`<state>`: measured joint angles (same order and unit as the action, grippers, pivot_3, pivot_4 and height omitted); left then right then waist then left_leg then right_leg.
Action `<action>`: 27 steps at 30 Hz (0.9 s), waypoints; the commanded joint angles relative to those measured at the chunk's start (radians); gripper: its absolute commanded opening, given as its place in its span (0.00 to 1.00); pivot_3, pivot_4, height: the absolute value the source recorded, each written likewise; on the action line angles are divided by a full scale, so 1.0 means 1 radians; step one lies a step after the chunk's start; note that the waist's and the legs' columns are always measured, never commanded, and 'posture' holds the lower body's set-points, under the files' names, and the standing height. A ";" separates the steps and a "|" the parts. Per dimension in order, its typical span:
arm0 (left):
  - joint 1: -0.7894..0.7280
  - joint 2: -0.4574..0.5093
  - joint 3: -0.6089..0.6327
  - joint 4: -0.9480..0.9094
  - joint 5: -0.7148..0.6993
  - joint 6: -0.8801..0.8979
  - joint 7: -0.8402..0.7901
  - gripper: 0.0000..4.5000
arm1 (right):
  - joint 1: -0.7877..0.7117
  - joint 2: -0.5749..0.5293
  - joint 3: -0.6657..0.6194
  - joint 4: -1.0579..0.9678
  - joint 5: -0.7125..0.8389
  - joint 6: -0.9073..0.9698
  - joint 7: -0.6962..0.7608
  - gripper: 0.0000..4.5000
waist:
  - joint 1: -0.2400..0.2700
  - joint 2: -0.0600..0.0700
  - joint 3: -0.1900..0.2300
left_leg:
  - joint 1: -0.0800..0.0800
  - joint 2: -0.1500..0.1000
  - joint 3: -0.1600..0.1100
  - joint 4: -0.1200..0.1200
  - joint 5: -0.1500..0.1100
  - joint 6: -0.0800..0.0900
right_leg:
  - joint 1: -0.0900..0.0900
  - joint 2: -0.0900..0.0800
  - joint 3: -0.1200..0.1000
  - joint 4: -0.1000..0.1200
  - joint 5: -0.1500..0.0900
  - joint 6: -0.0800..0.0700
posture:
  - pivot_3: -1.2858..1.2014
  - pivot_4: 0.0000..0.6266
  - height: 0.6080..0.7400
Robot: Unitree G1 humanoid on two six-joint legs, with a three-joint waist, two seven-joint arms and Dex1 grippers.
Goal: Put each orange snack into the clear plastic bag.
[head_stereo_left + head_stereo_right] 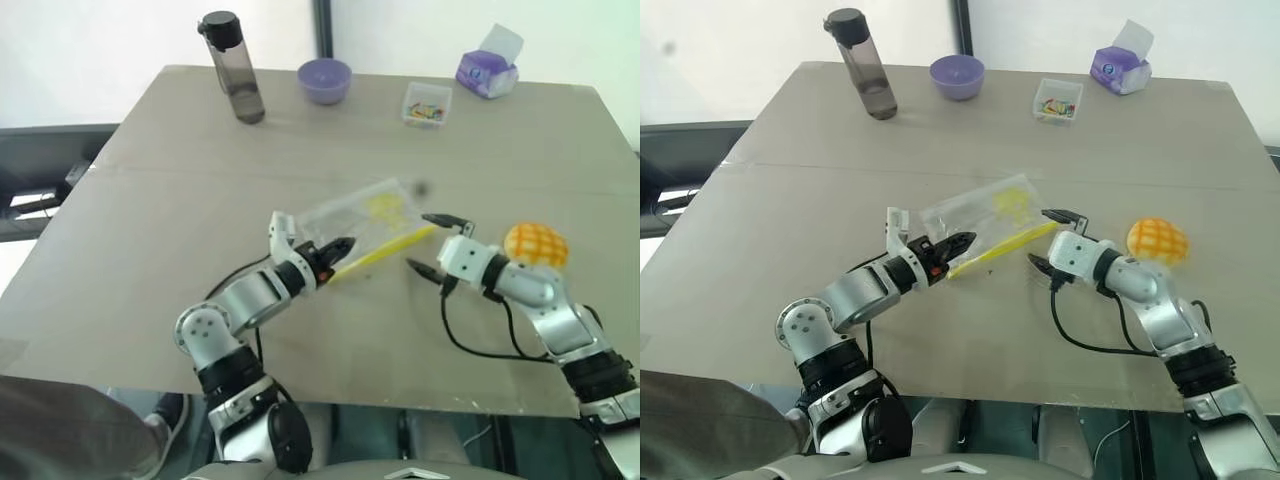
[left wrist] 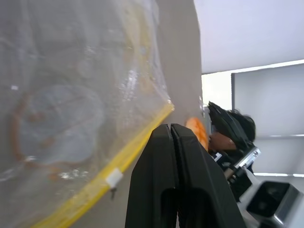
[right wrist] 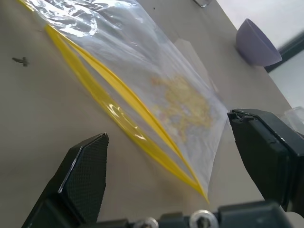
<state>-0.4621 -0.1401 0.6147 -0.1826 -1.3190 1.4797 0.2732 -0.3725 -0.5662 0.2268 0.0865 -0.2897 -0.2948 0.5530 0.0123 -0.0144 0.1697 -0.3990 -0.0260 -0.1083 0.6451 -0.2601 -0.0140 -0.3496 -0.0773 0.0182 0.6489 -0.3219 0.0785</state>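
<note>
The clear plastic bag (image 1: 370, 215) lies slanted at the table's middle, its yellow seal strip (image 3: 128, 123) along the near edge and a yellow print showing through it. My left gripper (image 1: 343, 248) is shut on nothing, above the table by the strip's left end. My right gripper (image 1: 425, 242) is open and level, its fingers either side of the strip's right end without touching it. The orange snack (image 1: 536, 243), a rounded bun with a grid top, sits on the table just behind my right forearm, outside the bag.
Along the table's far edge stand a dark bottle (image 1: 235, 70), a purple bowl (image 1: 325, 80), a small clear box of colourful bits (image 1: 427, 103) and a purple tissue pack (image 1: 487, 70). The table's near edge (image 1: 300, 385) is close below both arms.
</note>
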 commanded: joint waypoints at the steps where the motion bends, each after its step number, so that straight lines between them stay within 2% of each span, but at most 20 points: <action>1: 0.031 0.040 -0.053 0.020 -0.058 -0.013 0.025 0.02 | -0.047 0.028 0.011 0.028 -0.050 -0.003 -0.051 1.00 | -0.001 0.000 0.000 | 0.000 0.000 0.000 0.001 0.000 0.000 | 0.000 0.000 0.000 0.001 0.000 0.000 | 0.52 0.24 1.00; 7: 0.093 0.133 -0.137 0.059 -0.036 -0.060 -0.077 0.02 | -0.110 0.066 0.061 0.108 -0.153 0.052 -0.088 1.00 | -0.007 0.000 0.000 | 0.002 0.000 0.000 0.004 0.001 -0.002 | -0.001 0.003 0.001 0.009 0.000 0.000 | 0.52 0.24 1.00; 8: 0.103 0.150 -0.150 0.057 -0.036 -0.064 -0.095 0.00 | -0.118 0.077 0.066 0.115 -0.156 0.058 -0.089 0.91 | -0.008 0.000 0.000 | 0.003 0.000 0.000 0.005 0.002 -0.003 | -0.001 0.004 0.002 0.010 0.000 -0.001 | 0.52 0.24 1.00; 10: 0.117 0.175 -0.170 0.051 -0.045 -0.073 -0.115 0.00 | -0.128 0.095 0.069 0.122 -0.155 0.068 -0.095 0.82 | -0.013 0.000 0.000 | 0.003 0.000 0.000 0.005 0.002 -0.004 | -0.001 0.004 0.002 0.012 0.000 -0.001 | 0.52 0.24 1.00; 12: 0.125 0.195 -0.184 0.035 -0.085 -0.081 -0.116 0.00 | -0.139 0.112 0.076 0.127 -0.165 0.081 -0.103 0.68 | -0.015 0.000 0.000 | 0.003 0.001 -0.001 0.005 0.003 -0.004 | -0.001 0.005 0.002 0.013 0.001 -0.002 | 0.52 0.24 1.00; 18: 0.150 0.247 -0.240 0.000 -0.153 -0.111 -0.111 0.00 | -0.154 0.126 0.098 0.143 -0.190 0.080 -0.106 0.09 | -0.024 0.000 0.000 | 0.003 0.001 -0.001 0.005 0.003 -0.004 | -0.002 0.005 0.002 0.013 0.001 -0.002 | 0.52 0.24 1.00; 20: 0.159 0.263 -0.259 -0.004 -0.174 -0.129 -0.103 0.00 | -0.155 0.131 0.097 0.144 -0.188 0.084 -0.106 0.03 | -0.026 0.000 0.000 | 0.003 0.001 0.000 0.005 0.003 -0.004 | -0.002 0.005 0.003 0.013 0.001 -0.002 | 0.52 0.24 1.00; 25: 0.165 0.299 -0.291 -0.031 -0.153 -0.177 -0.086 0.00 | -0.164 0.150 0.090 0.121 -0.168 0.083 -0.109 0.03 | -0.027 0.000 0.000 | 0.003 0.002 0.001 0.005 0.003 -0.004 | -0.004 0.006 0.004 0.014 0.001 -0.003 | 0.52 0.24 1.00; 27: 0.163 0.340 -0.325 -0.083 -0.085 -0.206 -0.122 0.00 | -0.167 0.155 0.069 0.087 -0.154 0.110 -0.108 0.03 | -0.027 0.000 0.000 | 0.002 0.002 0.001 0.005 0.003 -0.004 | -0.005 0.006 0.004 0.015 0.001 -0.003 | 0.52 0.24 1.00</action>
<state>-0.2984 0.1758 0.3117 -0.1934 -1.4376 1.3075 0.1770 -0.5193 -0.4159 0.3346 0.2360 -0.4672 -0.1958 0.4581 -0.0143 -0.0140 0.1698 -0.3973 -0.0241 -0.1070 0.6501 -0.2573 -0.0183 -0.3549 -0.0715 0.0228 0.6636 -0.3205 0.0755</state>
